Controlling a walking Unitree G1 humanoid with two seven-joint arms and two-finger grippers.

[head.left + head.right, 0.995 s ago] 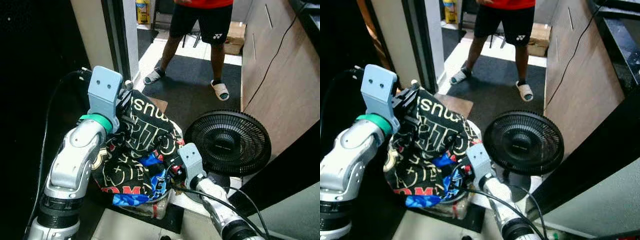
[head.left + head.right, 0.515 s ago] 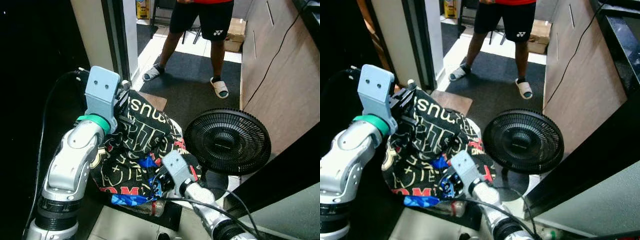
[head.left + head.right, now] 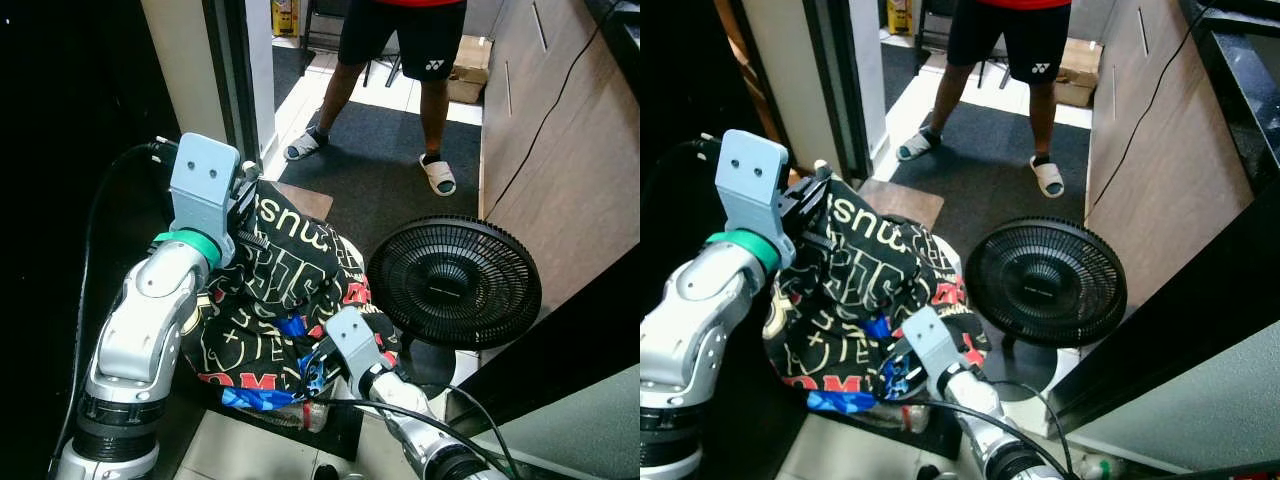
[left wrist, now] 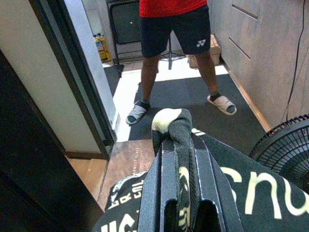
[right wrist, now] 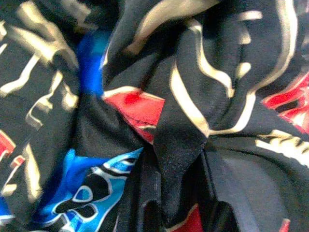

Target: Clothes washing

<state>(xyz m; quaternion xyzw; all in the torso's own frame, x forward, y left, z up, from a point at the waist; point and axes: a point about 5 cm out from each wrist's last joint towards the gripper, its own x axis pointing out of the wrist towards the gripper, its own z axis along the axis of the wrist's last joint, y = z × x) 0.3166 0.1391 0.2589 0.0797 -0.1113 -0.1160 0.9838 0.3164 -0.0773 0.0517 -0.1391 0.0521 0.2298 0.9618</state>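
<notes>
Left hand (image 4: 181, 159) on garment (image 3: 285, 290) edge

Home interior, narrow passage by a doorway: black floor fan (image 3: 455, 282) on tiled floor, dark mat (image 3: 385, 170), wood-panel cabinet wall (image 3: 560, 150) with trailing cable, person in slippers (image 3: 440, 180), cardboard box (image 3: 466, 75) beyond.

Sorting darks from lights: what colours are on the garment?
Garment: black with cream lettering, red and blue patches; clearest in the right wrist view.
</notes>
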